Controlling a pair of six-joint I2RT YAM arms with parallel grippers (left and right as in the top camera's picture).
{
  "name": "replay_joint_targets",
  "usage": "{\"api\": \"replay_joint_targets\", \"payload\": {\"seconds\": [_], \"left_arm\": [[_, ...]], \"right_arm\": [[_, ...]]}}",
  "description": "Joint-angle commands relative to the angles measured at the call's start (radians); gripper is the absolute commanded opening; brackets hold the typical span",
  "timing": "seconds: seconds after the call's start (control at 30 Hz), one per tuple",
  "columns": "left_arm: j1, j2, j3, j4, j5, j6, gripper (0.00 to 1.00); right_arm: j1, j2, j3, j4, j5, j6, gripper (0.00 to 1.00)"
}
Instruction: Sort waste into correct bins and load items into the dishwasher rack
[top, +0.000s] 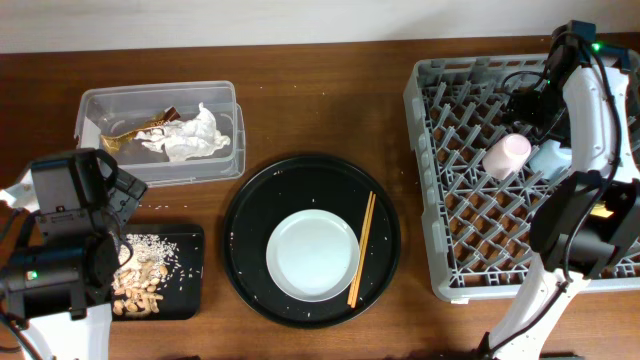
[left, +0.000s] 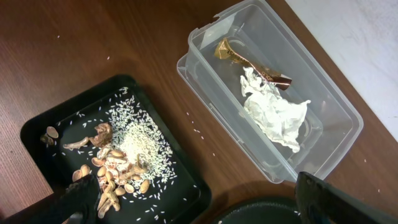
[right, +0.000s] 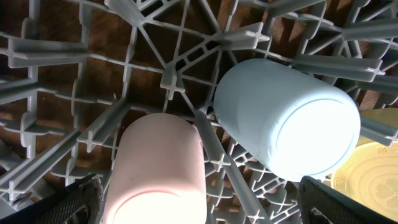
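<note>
The right end effector is hovering released, jaws wide, over the pink cup and light blue cup sitting side by side in the dishwasher rack. The left end effector (likewise spread, empty) is hanging above the black tray holding food scraps.

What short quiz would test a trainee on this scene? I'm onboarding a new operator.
1. True or false: the chopsticks lie in the dishwasher rack.
2. Which holds the tissue: A, the clear tub; B, the shallow black tray?
3. How many cups sit in the rack?
Key: 1 false, they rest on the round black tray; 2 A; 3 two, a pink cup and a blue cup.
</note>
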Motion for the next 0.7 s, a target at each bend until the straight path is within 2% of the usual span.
{"api": "replay_joint_targets", "payload": {"seconds": [0.0,0.17,0.27,0.33,0.4,0.53,0.67], "left_arm": [[0.003,-0.003,0.003,-0.003,-0.021,0.002,0.99],[0.003,-0.003,0.003,-0.003,-0.021,0.002,0.99],[0.003,-0.003,0.003,-0.003,-0.021,0.002,0.99],[0.003,-0.003,0.003,-0.003,-0.021,0.002,0.99],[0.003,-0.003,0.003,-0.003,-0.021,0.002,0.99],[0.003,-0.003,0.003,-0.003,-0.021,0.002,0.99],[0.003,-0.003,0.003,-0.003,-0.021,0.002,0.99]], "right_arm": [[0.002,0.005,0.004,0.011,-0.011,0.008,0.98],[0.002,0.005,0.004,0.058,-0.229,0.008,0.98],[0.002,0.005,0.004,-0.064,-0.472,0.017,0.98],[0.002,0.005,0.004,-0.092,-0.677,0.022,0.98],[0.016,0.005,0.004,-0.103,-0.782,-0.029,0.98],[0.092,-0.028,0.004,-0.140,-0.691,-0.047,0.98],[0.193,-0.125,0.004,-0.136,-0.360,0.093,0.98]]}}
